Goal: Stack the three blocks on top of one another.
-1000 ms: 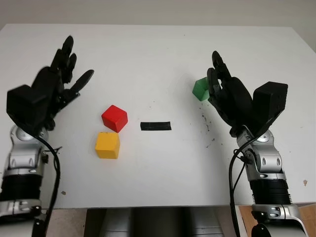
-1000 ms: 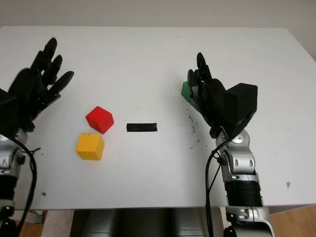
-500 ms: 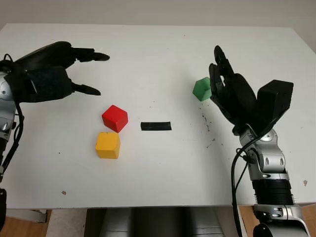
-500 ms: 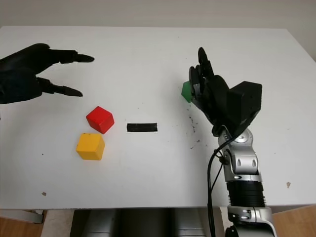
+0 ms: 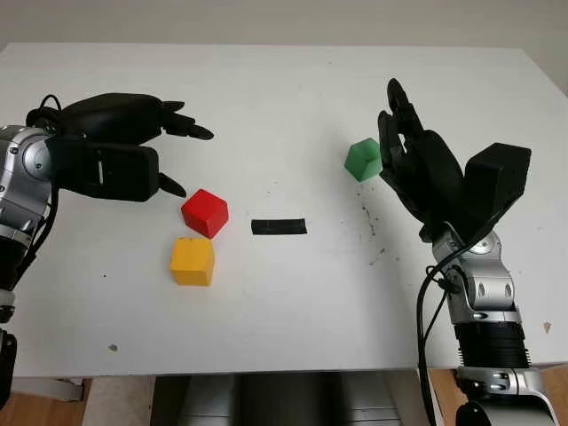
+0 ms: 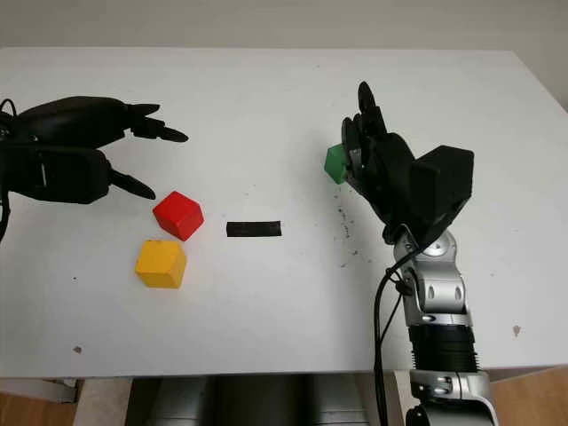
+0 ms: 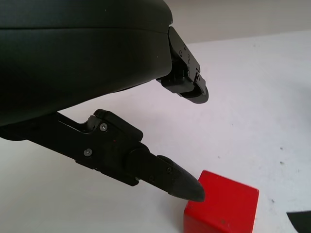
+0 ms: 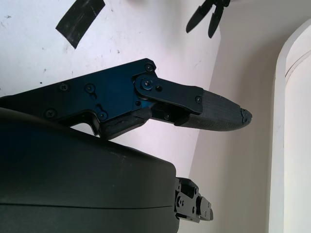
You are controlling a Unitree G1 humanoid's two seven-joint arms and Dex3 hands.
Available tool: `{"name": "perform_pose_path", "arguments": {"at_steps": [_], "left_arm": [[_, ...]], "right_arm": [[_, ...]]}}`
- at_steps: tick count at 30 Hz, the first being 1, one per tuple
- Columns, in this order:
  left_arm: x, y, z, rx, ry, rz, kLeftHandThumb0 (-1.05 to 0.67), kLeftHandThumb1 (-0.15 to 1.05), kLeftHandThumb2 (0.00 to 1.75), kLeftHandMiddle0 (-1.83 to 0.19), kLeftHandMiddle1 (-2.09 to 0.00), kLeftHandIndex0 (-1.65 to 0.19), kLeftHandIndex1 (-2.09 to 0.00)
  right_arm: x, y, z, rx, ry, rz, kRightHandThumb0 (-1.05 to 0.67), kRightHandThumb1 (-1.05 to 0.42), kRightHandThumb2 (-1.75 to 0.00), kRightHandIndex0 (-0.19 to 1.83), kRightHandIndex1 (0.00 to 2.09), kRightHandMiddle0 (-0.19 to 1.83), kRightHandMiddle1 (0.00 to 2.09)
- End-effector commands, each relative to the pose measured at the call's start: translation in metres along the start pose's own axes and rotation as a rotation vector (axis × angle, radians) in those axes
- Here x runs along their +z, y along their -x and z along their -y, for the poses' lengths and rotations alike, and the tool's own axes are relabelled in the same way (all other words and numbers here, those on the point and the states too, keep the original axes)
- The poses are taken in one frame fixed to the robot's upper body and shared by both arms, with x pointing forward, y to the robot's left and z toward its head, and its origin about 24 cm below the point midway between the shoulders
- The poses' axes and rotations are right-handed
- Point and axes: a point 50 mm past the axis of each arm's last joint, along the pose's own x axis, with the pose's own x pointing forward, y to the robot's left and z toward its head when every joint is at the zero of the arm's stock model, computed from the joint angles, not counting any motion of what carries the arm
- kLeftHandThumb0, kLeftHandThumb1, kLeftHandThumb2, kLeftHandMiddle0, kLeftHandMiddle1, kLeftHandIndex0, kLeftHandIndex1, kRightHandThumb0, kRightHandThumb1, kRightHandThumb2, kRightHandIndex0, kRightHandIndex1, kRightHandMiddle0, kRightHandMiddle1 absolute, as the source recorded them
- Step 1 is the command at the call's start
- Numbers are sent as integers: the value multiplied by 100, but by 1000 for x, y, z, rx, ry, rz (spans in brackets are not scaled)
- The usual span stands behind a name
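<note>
Left robot hand [image 5: 133,155] open beside red block [image 5: 205,213] (yellow block [image 5: 193,260] below); right robot hand [image 5: 417,169] open beside green block [image 5: 362,160]

Left hand [image 5: 124,158]: open, now turning palm-down and swinging in from the table's [image 5: 284,98] left edge; its fingertips are now hanging just above and beside the red block [image 5: 205,213].

Right hand [image 5: 417,169]: open, now holding still near the green block [image 5: 363,160], now just beside it toward the right edge.
</note>
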Motion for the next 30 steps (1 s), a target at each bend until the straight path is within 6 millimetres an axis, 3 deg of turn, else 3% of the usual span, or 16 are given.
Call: {"name": "perform_pose_path", "arguments": {"at_steps": [1,13,30], "left_arm": [[-3,4,-3,-16,-13,-11,-64,88,6,-1,-4,-41,-9],[0,7,-14,-113,5,10,-74,87,5,6,-4,-40,-7],[5,-1,12,9,-105,64,-67,86,6,0,-5,-47,-11]], "right_arm": [[6,-1,2,-1,18,23,-76,-105,-69,-19,0,-19,0],[3,-2,1,-7,11,11,-77,-105,-69,-19,0,-19,0],[2,-1,1,-4,13,0,-78,-105,-68,-19,0,-19,0]]}}
